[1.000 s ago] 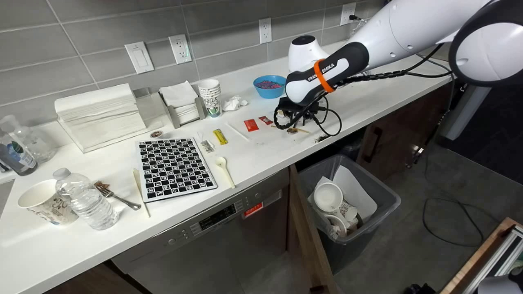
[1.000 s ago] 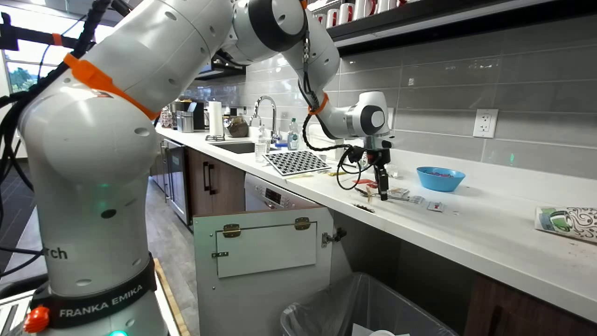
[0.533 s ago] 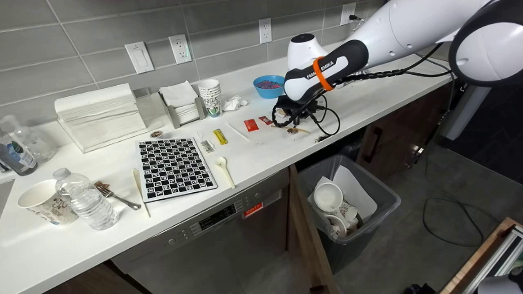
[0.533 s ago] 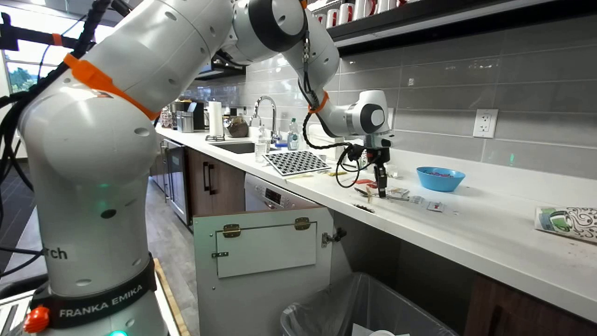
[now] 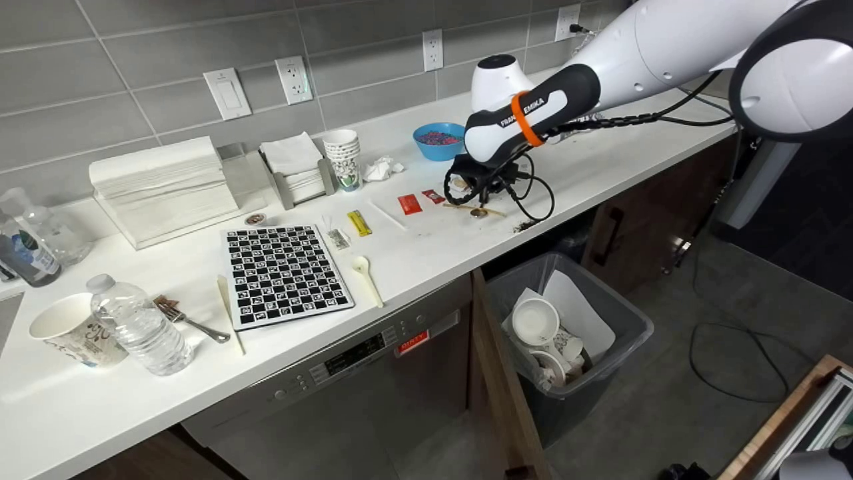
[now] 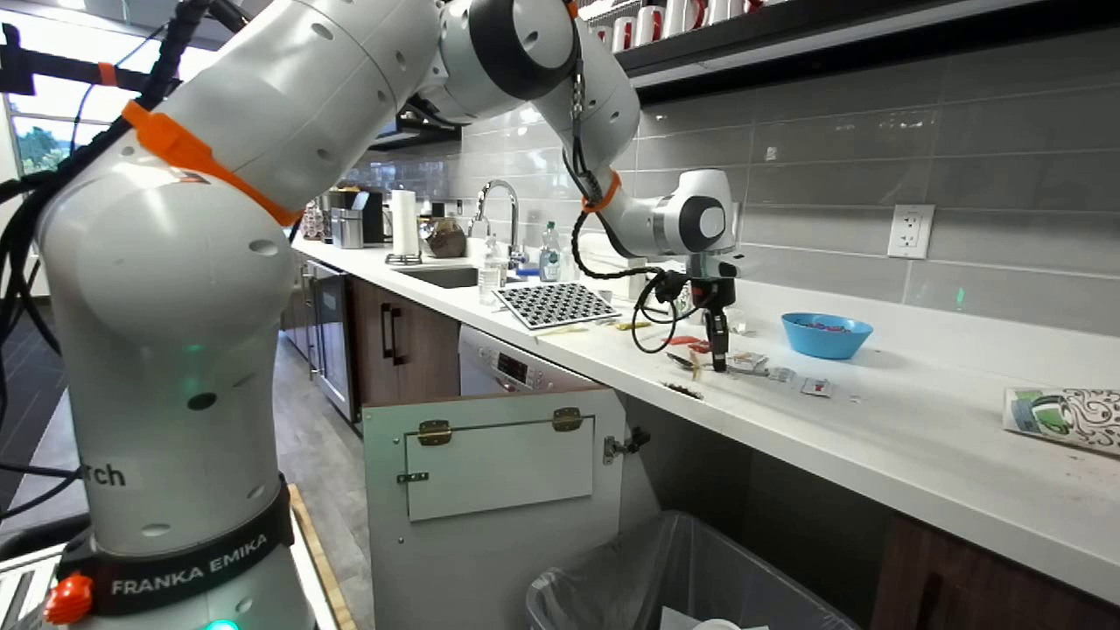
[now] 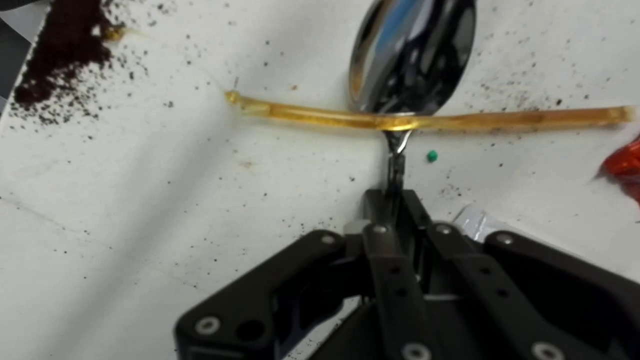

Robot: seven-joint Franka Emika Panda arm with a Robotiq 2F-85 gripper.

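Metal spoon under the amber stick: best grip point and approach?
I'd pinch the metal spoon by its slim handle from above, one jaw each side, clear of the amber stick crossing over its neck. The handle is narrow; the head is broad and rounded. The gripper appears to hold it there now.

Near the gripper (image 7: 393,200) lie a red packet (image 5: 410,204) and dark crumbs (image 7: 75,37); from it toward the wall (image 5: 373,93), a bowl (image 5: 440,152); below it, a bin (image 5: 623,320); well apart, a checkered board (image 5: 286,275).
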